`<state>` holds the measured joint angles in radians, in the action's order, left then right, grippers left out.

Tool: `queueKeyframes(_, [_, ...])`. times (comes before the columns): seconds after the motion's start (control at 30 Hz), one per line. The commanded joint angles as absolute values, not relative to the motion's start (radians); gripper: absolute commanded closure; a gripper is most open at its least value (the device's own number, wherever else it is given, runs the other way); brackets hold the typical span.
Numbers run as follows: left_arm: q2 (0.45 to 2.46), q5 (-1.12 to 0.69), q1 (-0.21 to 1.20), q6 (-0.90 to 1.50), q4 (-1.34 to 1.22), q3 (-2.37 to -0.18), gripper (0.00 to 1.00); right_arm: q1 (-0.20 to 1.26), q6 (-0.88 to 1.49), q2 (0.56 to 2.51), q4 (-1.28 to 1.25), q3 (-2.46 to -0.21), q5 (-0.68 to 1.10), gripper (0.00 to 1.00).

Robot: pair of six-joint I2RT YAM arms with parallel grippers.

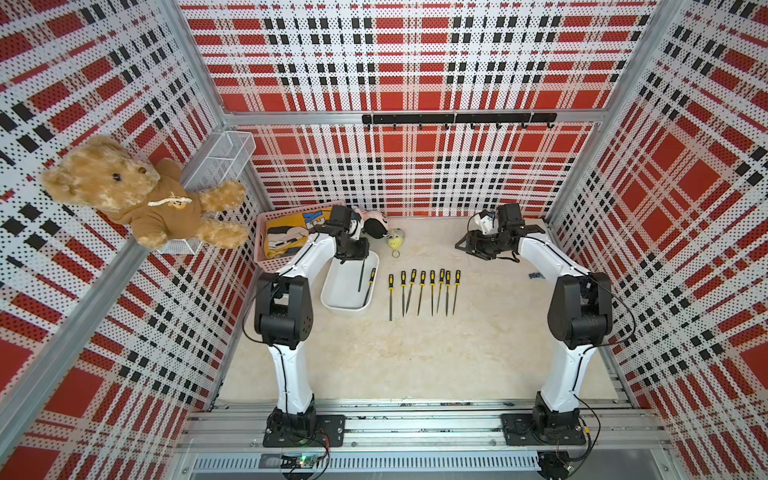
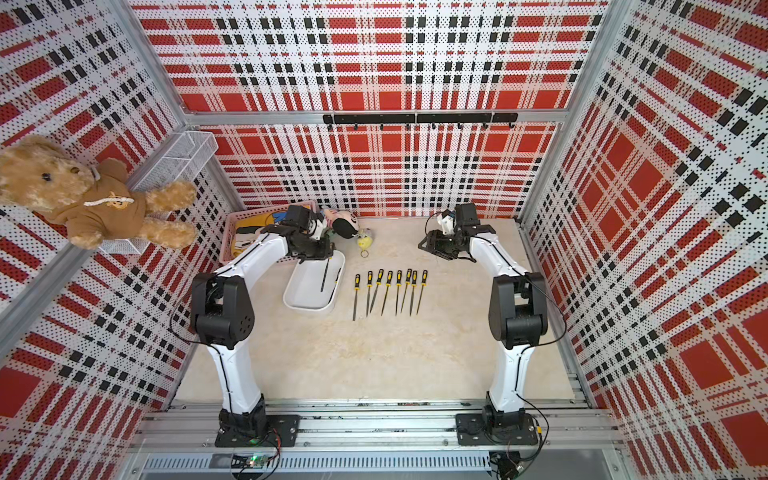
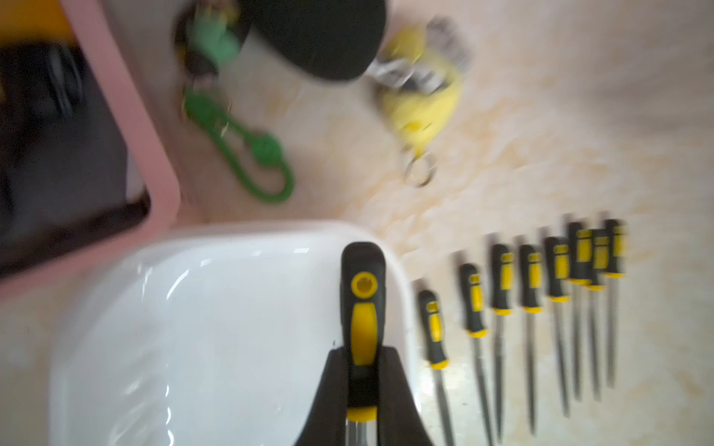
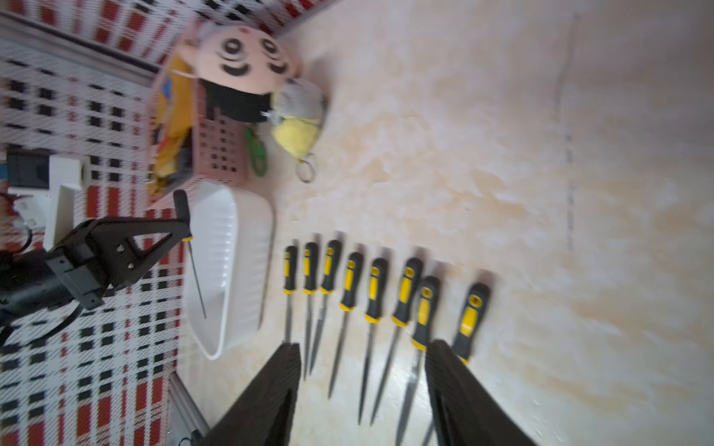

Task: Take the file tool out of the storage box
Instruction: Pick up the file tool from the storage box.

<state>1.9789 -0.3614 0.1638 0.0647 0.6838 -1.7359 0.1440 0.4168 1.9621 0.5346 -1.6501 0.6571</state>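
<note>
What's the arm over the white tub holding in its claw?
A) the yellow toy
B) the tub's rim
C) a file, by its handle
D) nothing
C: in the left wrist view the left gripper is shut on the black-and-yellow handle of a file, over the tub.

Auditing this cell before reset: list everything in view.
storage box: 1, white, left of centre
row files: 8, black-yellow, beside box
held file: 1, black-yellow, over box
loose file: 1, black-yellow, box's right wall
pink basket: 1, back left, holds yellow cloth
doll head: 1, pink, behind box
plush keyring: 1, yellow, beside doll
clip keyring: 1, green, by basket
teddy bear: 1, brown, left wall
mesh baskets: 2, white, left wall
hook rail: 1, black, back wall
left gripper: black, shut on held file
right gripper: black, open, empty
</note>
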Motion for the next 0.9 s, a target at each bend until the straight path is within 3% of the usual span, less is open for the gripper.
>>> queueKeyframes(0.0, [1.909,-0.698,0.166,-0.019,0.686,-1.794,1.0,0.21,0.451,1.937,0.302,-1.637,0.865,0.41])
queueKeyframes(0.17, [1.888,-0.976,0.166,-0.061,0.692,-1.781,1.0,0.278,0.611,1.959,0.05,-1.642,1.001,0.52])
queueKeyframes(0.3, [1.876,-1.127,0.168,-0.078,0.692,-1.768,1.0,0.328,0.633,1.984,-0.004,-1.704,1.0,0.5])
queueKeyframes(0.43, [1.872,-1.184,0.172,-0.081,0.692,-1.766,1.0,0.34,0.744,2.017,-0.153,-1.718,1.033,0.49])
queueKeyframes(0.87, [1.884,-1.217,0.167,-0.077,0.692,-1.768,1.0,0.406,0.738,2.046,-0.141,-1.767,1.103,0.49])
